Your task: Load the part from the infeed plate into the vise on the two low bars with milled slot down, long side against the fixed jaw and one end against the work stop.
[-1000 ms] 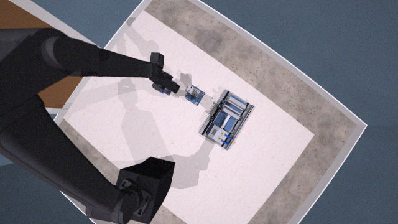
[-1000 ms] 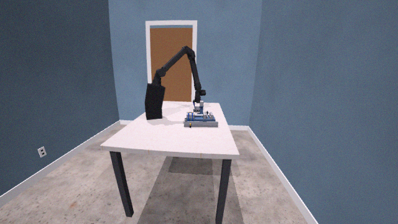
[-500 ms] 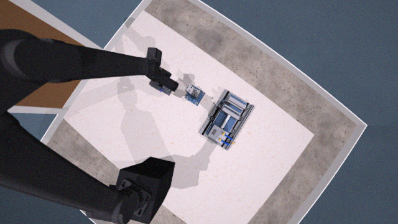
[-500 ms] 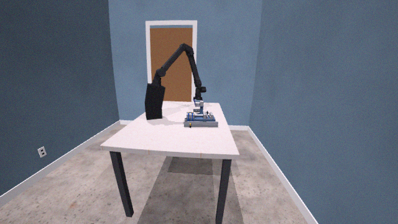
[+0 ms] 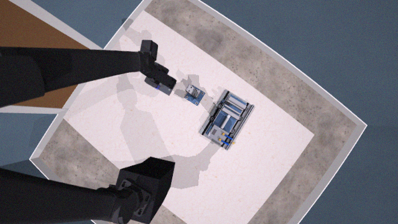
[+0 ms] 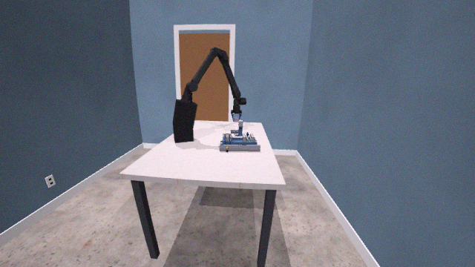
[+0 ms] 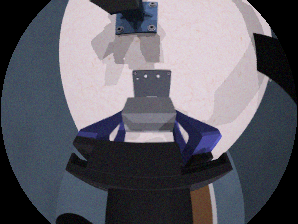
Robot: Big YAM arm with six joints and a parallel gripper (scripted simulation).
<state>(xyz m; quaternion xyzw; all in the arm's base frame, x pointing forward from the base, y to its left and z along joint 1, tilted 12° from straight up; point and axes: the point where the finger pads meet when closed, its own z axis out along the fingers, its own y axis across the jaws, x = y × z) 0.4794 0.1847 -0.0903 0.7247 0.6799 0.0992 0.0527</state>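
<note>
My gripper is shut on the part, a grey block that shows between the blue fingers in the wrist view. The infeed plate with small holes lies on the table beyond the part. The part hangs above the white table top, apart from it. The vise stands open to the right of the gripper in the top view, its two low bars showing between the jaws. I cannot tell which way the slot faces.
A small blue plate carrying a grey fixture sits between the gripper and the vise. The arm's black base stands at the back left of the table. The air cylinder's fittings are at the vise's near end.
</note>
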